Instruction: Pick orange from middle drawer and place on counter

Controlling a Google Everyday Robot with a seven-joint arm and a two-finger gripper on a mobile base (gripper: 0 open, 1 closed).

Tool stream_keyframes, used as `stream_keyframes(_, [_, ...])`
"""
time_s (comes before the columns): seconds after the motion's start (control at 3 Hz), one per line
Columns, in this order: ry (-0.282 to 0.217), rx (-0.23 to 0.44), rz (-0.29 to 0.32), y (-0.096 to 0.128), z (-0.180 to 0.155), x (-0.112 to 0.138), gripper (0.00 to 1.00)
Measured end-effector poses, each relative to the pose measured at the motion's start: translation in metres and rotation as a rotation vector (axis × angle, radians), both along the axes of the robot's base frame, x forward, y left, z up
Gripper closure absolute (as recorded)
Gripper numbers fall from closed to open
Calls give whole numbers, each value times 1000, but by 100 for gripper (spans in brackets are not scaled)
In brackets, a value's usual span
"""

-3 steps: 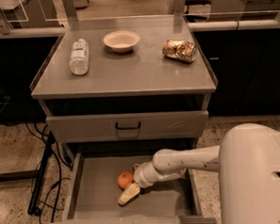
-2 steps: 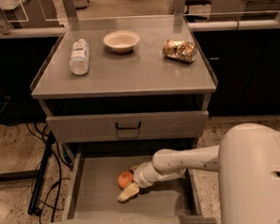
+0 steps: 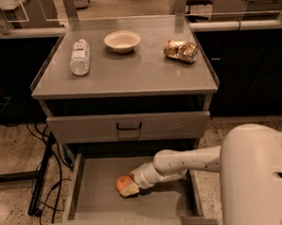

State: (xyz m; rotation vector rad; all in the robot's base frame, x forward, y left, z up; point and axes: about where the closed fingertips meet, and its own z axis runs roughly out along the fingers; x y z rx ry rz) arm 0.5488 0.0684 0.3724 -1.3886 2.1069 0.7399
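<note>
The orange point(image 3: 123, 182) lies on the floor of the open middle drawer point(image 3: 97, 183), left of centre. My gripper point(image 3: 129, 185) reaches into the drawer from the right, and its pale fingers point(image 3: 130, 191) stand around the orange, one behind it and one in front. The orange still rests on the drawer floor. The counter point(image 3: 129, 70) is the grey worktop above, with low rims along its sides.
On the counter lie a plastic bottle point(image 3: 80, 56) at the left, a white bowl point(image 3: 122, 41) at the back centre and a shiny foil snack bag point(image 3: 181, 50) at the right. A shut drawer front with a black handle point(image 3: 129, 127) sits above the open drawer. Cables point(image 3: 47, 171) hang at the left.
The gripper has barely moved; it stays at the orange in the drawer, with the fingers much closer around the fruit.
</note>
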Motion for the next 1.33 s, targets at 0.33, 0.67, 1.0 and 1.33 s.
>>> stream_keyframes(0.33, [4, -1, 5, 1, 0, -1, 97])
stream_keyframes(0.67, [13, -2, 16, 3, 0, -3, 100])
stream_keyframes(1.0, [12, 19, 31, -4, 25, -3, 100])
stream_keyframes(1.33, [-34, 62, 33, -19, 79, -6, 100])
